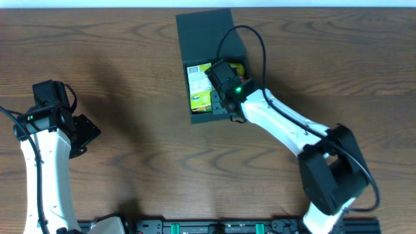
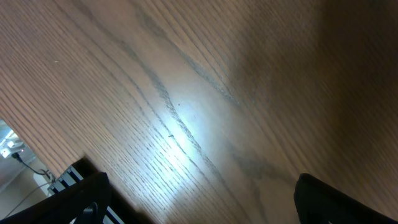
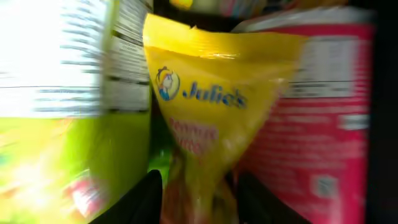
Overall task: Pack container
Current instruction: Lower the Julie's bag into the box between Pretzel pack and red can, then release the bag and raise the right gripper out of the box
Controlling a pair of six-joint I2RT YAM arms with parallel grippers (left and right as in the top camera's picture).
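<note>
The container [image 1: 205, 36] sits open at the far side of the tabletop [image 1: 130, 78]; it is probably light matte cardboard that flexes, best taken by a wall rim. The right tool [image 3: 200, 198] is inside it, part-open astride a soft yellow packet [image 3: 208, 106]; I cannot tell whether it grips. The left tool [image 1: 83, 133] gapes wide, empty.

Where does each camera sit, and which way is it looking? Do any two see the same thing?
Overhead: above the table, facing down; shows the left gripper, and the right gripper in the container.
Left wrist: on the left arm, facing bare wood; its own fingers at bottom corners.
Right wrist: on the right arm, inside the container, facing a yellow packet; its fingers below.
Shared: overhead and right wrist both see the green packet.
</note>
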